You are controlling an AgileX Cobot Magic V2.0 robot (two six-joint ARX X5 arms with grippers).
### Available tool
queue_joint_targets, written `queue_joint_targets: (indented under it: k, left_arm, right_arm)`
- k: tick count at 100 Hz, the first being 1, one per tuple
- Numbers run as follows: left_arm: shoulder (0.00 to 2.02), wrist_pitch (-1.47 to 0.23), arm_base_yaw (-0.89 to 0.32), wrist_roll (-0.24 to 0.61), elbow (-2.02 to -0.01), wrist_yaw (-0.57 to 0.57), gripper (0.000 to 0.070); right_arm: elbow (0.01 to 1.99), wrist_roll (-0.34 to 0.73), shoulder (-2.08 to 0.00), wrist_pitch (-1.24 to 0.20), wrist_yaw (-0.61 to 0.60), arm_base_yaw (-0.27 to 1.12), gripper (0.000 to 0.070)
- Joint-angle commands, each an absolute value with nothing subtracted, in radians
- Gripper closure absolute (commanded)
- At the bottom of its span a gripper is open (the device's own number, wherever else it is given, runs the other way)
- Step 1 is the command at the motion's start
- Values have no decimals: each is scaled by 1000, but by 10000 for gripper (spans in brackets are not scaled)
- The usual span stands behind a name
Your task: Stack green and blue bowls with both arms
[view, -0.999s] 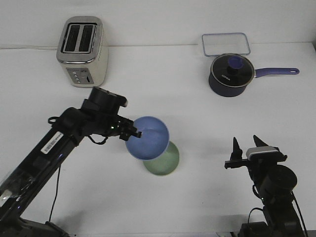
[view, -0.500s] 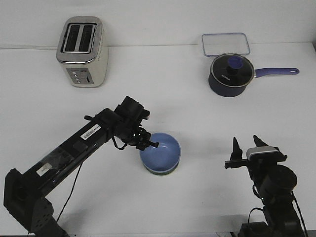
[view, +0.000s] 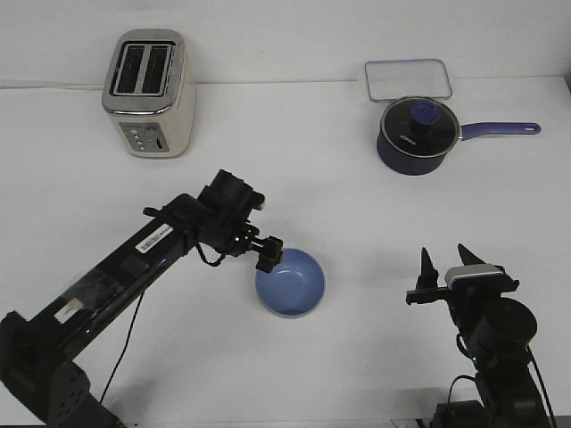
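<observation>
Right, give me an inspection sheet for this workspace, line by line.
Surface: white table, no spills seen.
Job's things: blue bowl upright near the table's middle; green bowl not visible, possibly hidden beneath the blue one.
Clutter: toaster far left; navy saucepan with purple handle far right; clear container behind the saucepan.
Grippers: left gripper at the blue bowl's near-left rim, open, holding nothing; right gripper open, raised, holding nothing.
Cables: black cable hanging under the left arm.
Surroundings: plain white wall behind the table.
</observation>
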State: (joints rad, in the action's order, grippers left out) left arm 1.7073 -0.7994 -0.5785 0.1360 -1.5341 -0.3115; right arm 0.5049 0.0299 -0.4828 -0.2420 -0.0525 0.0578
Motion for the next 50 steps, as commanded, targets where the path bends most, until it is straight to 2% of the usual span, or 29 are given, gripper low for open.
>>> queue_joint_targets:
  k: [1,19,37,50]
  left_arm:
    - [1648,-781,-550,114,-1553,-307,185]
    - [1484,-776,-415,90,-1553,-173,185]
    - [1329,-761,-253,90,-1545,-151,186]
    - [1196,-703,-197,87,-1452,-69,186]
  right_arm:
    - [516,37,-483,-231,-52,59,252]
    - [516,37,-483,-231,-52,59,252]
    - [516,37,-483,-231,-52,59,252]
    - [516,36,-483,-231,-52,59,252]
